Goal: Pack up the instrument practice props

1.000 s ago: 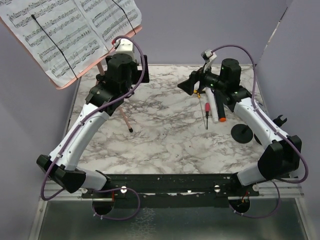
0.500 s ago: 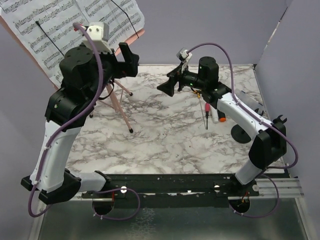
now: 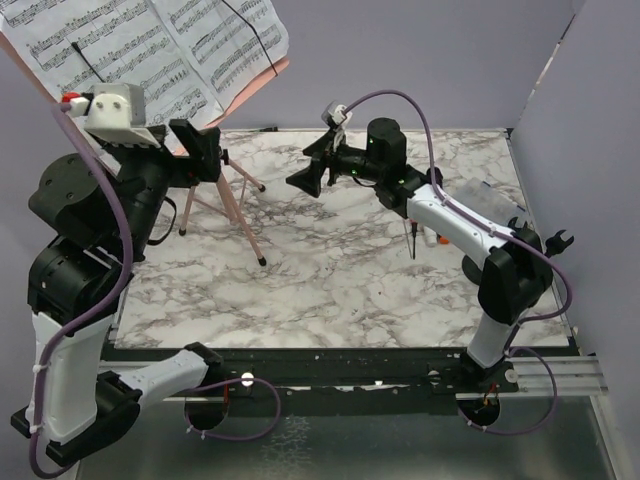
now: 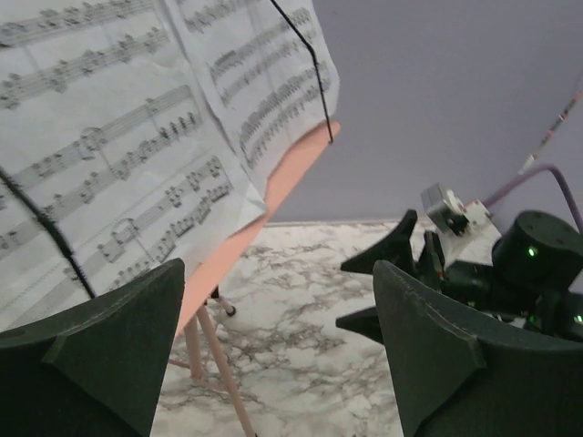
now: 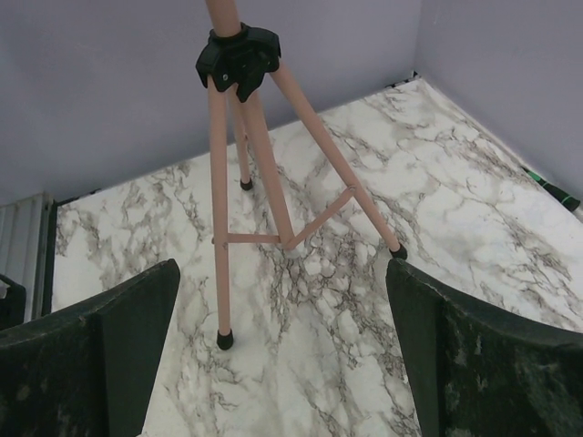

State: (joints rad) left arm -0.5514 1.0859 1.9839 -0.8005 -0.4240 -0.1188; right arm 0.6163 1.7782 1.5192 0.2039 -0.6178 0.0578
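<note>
Pink music rest (image 3: pixel 243 222), upper left, stands unfolded with pages (image 3: pixel 150 50) on it; my left gripper (image 3: pixel 205 150) and right gripper (image 3: pixel 308 172) gape empty. Nothing appears packed yet.

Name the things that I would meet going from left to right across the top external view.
pink tripod legs → right gripper → red-handled screwdriver → clear box. The left gripper and the sheet music overlap the tripod sideways, so I leave them out.

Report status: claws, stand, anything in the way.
Left claw open, empty. Right claw open, empty. Pink stand upright between them, pages on it. Nothing seen blocking either claw.
</note>
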